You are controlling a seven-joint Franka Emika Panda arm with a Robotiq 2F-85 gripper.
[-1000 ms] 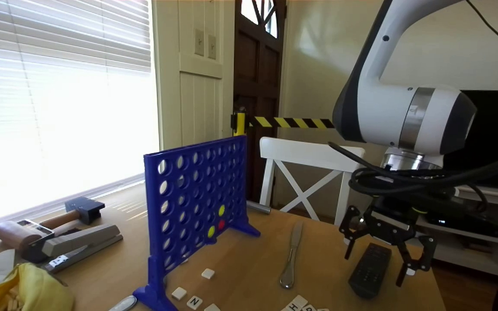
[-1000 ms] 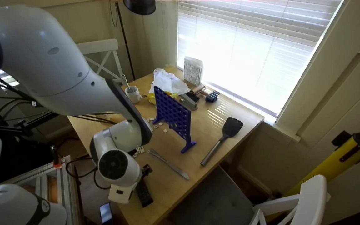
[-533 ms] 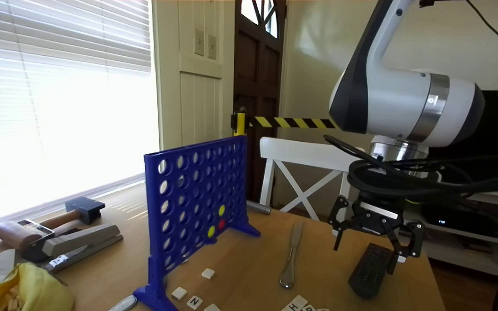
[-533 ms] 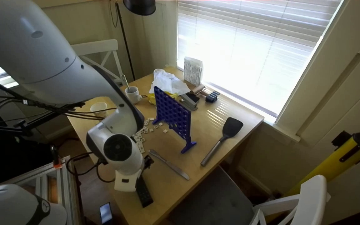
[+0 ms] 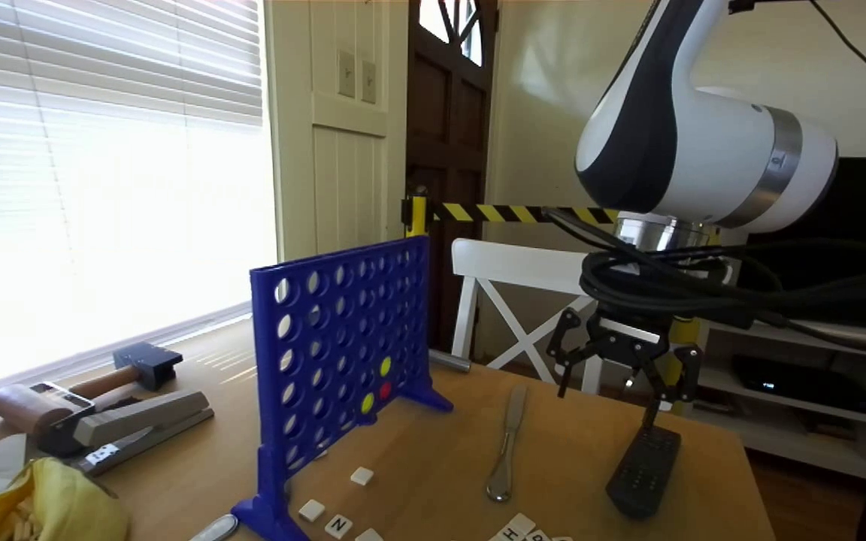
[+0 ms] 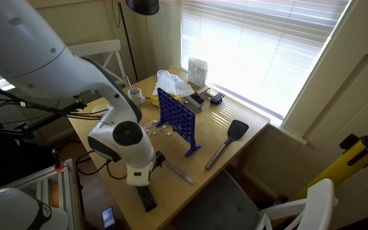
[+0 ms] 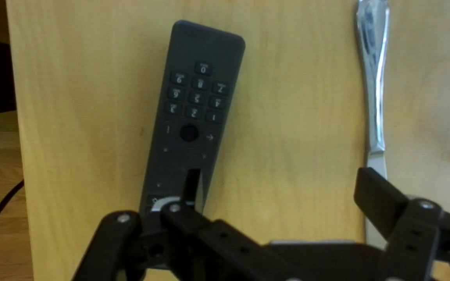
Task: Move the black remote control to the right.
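The black remote control (image 5: 643, 475) lies flat on the wooden table near its edge. It also shows in an exterior view (image 6: 147, 199), partly covered by the arm, and in the wrist view (image 7: 193, 97), tilted slightly with its number keys upside down. My gripper (image 5: 606, 406) is open and empty above the table. In the wrist view my gripper (image 7: 279, 181) has one finger in front of the remote's lower end and the other in front of the knife's blade. Bare table shows between the fingers. I cannot tell whether the fingertip near the remote touches it.
A silver knife (image 5: 504, 458) lies beside the remote, also in the wrist view (image 7: 374, 86). A blue upright game frame (image 5: 266, 391) stands beyond it. White letter tiles (image 5: 338, 526) lie scattered nearby. A black spatula (image 6: 237, 129) lies near the table's far edge.
My gripper has moved left and away from the camera in an exterior view, from above the remote towards the knife side. It stays open. The remote has not moved.
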